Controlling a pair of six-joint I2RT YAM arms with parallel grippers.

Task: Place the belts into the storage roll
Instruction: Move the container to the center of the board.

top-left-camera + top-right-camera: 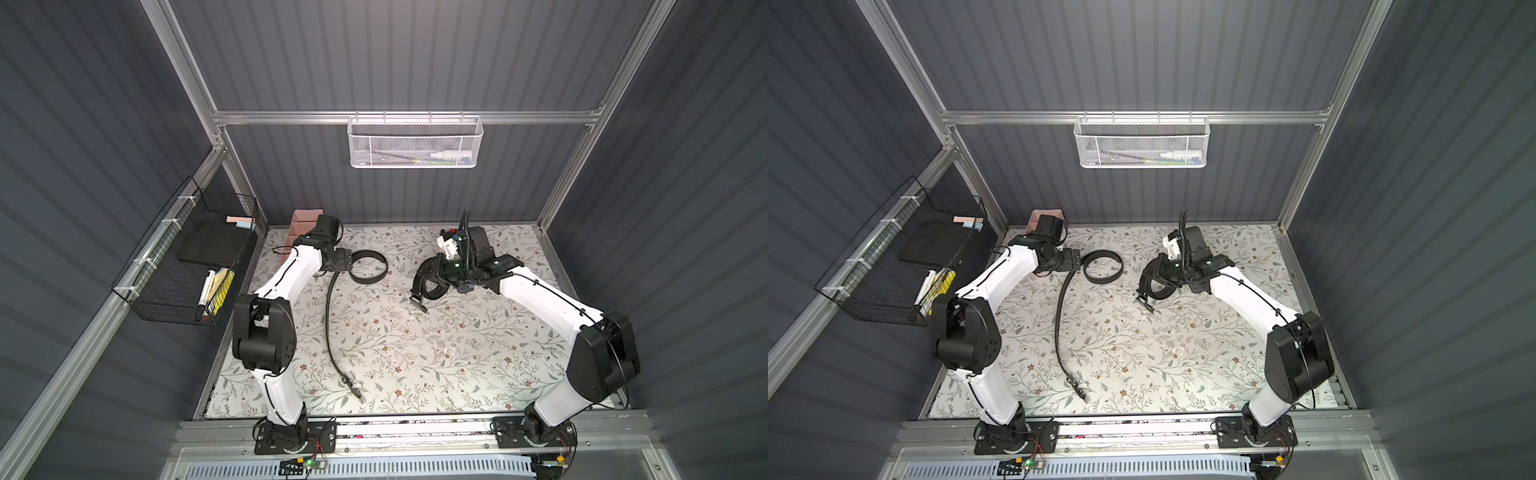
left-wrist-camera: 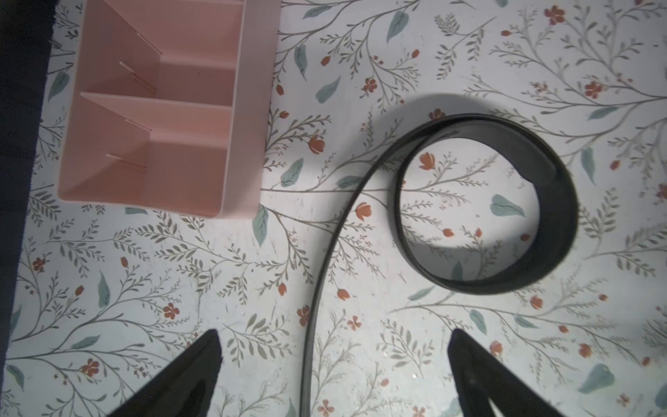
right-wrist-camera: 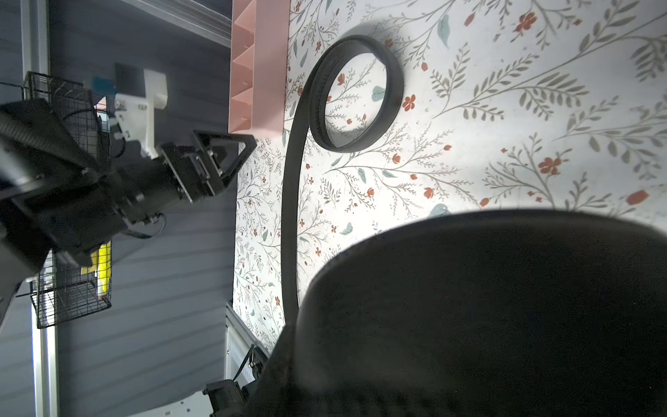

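L gripper (image 2: 335,337), fingers spread wide & empty, hovers w/ the loose belt (image 2: 561,224) strap running btwn them front-to-back, curled end just ahead, storage roll (image 2: 249,108) near at back-left, closer to this arm than to R gripper (image 1: 434,274), which pinches the coiled belt (image 1: 420,272).

We found the storage roll (image 2: 249,108) in the table's (image 1: 415,353) far left corner, the first belt (image 2: 559,224) beside it, trailing toward the near edge, and the second belt (image 1: 417,297) right of centre, well apart.
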